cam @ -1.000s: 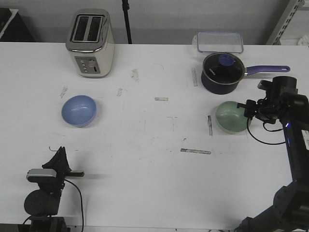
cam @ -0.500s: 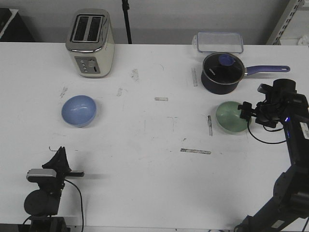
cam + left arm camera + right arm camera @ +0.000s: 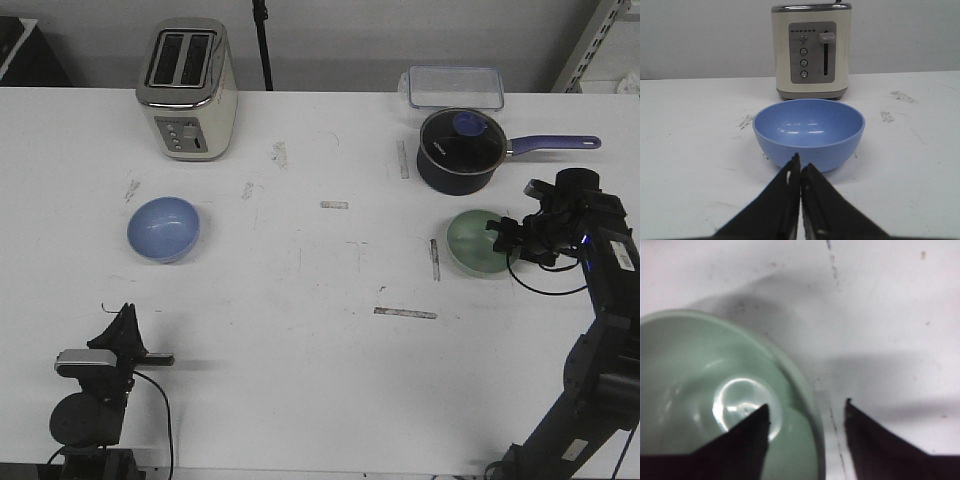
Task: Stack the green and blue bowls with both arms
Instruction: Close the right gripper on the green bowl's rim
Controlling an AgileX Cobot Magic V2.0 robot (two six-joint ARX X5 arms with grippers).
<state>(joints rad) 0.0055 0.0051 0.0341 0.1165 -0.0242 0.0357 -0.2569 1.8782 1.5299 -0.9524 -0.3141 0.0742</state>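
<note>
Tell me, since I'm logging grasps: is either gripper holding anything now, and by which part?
Nothing is held. The right gripper is open, straddling the green bowl's rim, one finger inside, one outside. The left gripper is shut and empty, short of the blue bowl.

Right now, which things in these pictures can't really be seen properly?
- Green bowl, right wrist view: cut off by the frame edges.
- Saucepan contents: hidden under its lid.

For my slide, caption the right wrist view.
Open right gripper straddling the green bowl rim, one finger inside, one outside.
</note>
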